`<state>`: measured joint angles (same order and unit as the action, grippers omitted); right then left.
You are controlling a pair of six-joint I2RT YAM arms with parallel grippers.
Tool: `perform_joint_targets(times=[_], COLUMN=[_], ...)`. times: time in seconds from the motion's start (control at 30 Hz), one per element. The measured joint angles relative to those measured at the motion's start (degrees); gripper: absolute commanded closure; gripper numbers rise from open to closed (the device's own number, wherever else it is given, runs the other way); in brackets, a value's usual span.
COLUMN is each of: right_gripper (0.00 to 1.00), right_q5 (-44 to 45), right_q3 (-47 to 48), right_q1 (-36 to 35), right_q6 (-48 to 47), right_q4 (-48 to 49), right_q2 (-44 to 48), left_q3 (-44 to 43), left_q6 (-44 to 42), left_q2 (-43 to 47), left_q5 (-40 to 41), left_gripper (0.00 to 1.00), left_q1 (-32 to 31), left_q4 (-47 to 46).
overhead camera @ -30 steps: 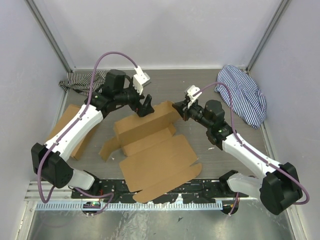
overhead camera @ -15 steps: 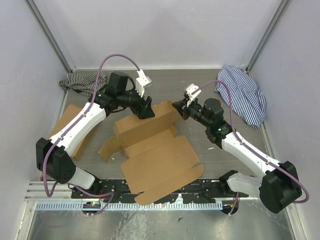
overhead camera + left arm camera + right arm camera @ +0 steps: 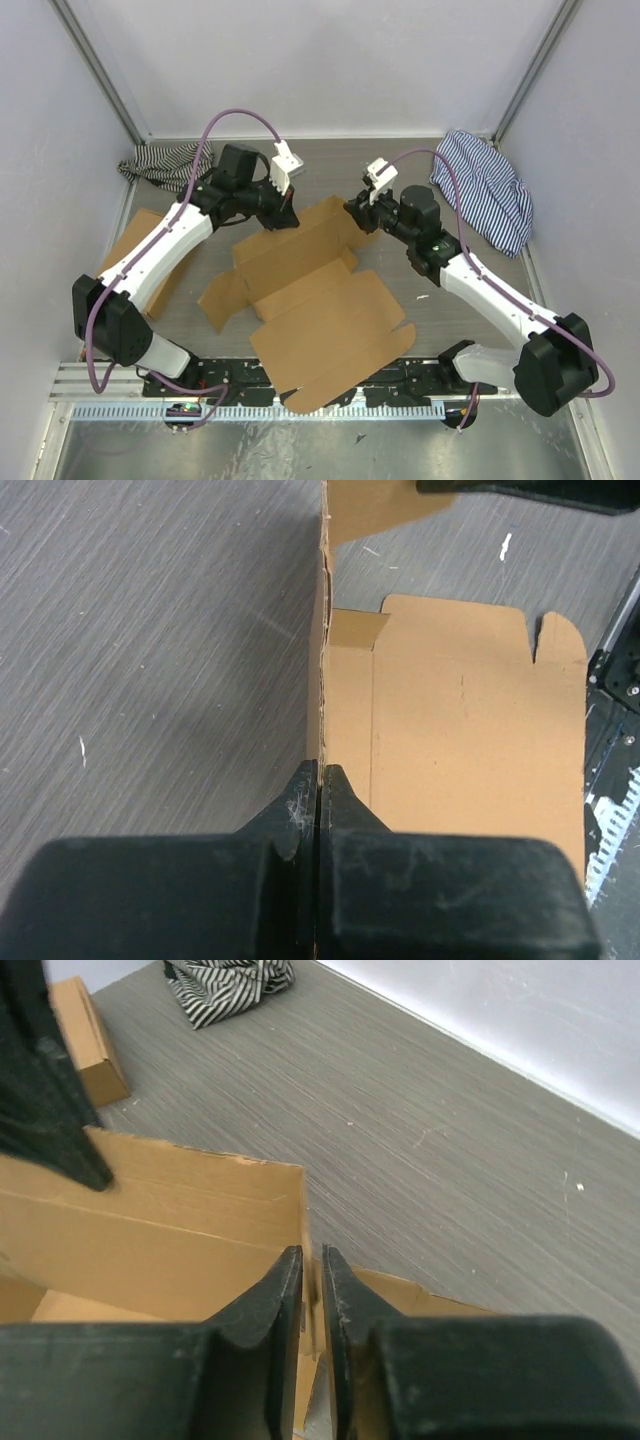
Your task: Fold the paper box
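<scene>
i just pinched the left gripper onto the paper box wall, upper centre, securing it; right gripper narrow, grip unclear.

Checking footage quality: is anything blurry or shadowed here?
Top view: evenly lit, sharp. Left wrist view: the left tool is dark and soft; a shadow falls on the table beside the box. Right wrist view: the right tool is soft too.
</scene>
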<state>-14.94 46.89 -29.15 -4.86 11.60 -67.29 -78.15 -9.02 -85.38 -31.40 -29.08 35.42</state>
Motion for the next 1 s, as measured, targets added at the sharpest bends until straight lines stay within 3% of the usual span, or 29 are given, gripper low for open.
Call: perform_joint_targets(times=[0.23,0.43,0.53,0.73,1.0], right_gripper=[0.73,0.72,0.72,0.70,0.71], right_q5=[8.7,19.3,19.6,16.9,9.8], right_q3=[8.4,20.0,22.9,23.0,25.4], right_q1=[-0.1,0.1,3.2,21.2,20.0], right_q6=[3.1,8.1,11.6,18.5,19.1], right_q4=[-9.0,-18.9,-22.6,-23.7,-24.8], right_q2=[-3.0,-9.1,-11.4,-11.7,-15.9], left_q3=[-5.2,-9.5,-9.3,-5.2,-2.1], left_q6=[-1.9,-5.7,-7.2,-9.0,-10.5], left_q2=[-0.1,-1.8,-3.6,-3.9,-4.1], left_q5=[9.6,27.7,35.4,47.5,58.9], left_gripper=[1.00,1.00,1.00,1.00,1.00], left_q1=[-4.0,-12.0,-15.4,-16.9,-20.8], left_q4=[5.2,5.5,4.4,5.9,4.1])
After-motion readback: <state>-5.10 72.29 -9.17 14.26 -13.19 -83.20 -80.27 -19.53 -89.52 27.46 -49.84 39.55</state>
